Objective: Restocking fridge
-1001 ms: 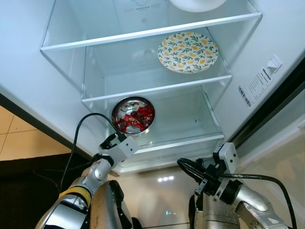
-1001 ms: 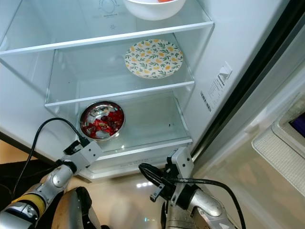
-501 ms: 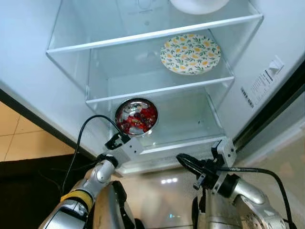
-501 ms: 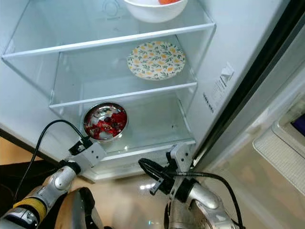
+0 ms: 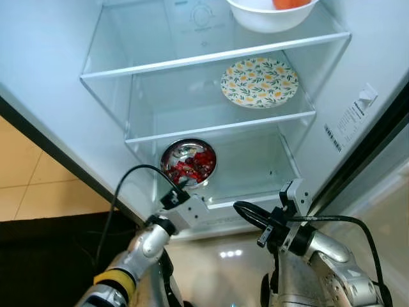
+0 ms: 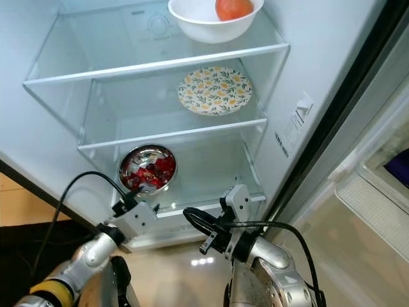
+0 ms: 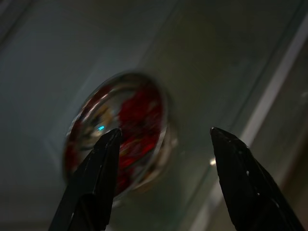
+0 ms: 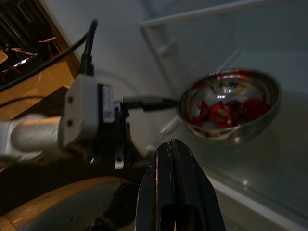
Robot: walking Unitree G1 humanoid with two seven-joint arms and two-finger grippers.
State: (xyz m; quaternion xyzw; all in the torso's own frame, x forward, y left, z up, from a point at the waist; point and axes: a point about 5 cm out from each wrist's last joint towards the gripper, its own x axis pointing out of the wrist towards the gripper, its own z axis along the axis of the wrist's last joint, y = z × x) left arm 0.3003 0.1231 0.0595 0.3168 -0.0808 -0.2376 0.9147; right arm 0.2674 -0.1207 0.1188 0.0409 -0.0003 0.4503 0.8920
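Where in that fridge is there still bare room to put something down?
Lowest shelf: bare right of the steel bowl. Middle shelf: bare left of the floral plate. Top shelf: bare left of the white bowl. Nowhere crowded.

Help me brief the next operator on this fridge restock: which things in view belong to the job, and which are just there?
Part of the job:
- steel bowl of red food, lowest glass shelf
- left gripper, open, empty, facing that bowl
- right gripper, shut, held low before the fridge

Just there:
- floral plate, middle shelf
- white bowl holding an orange fruit, top shelf
- sticker on the fridge's side wall
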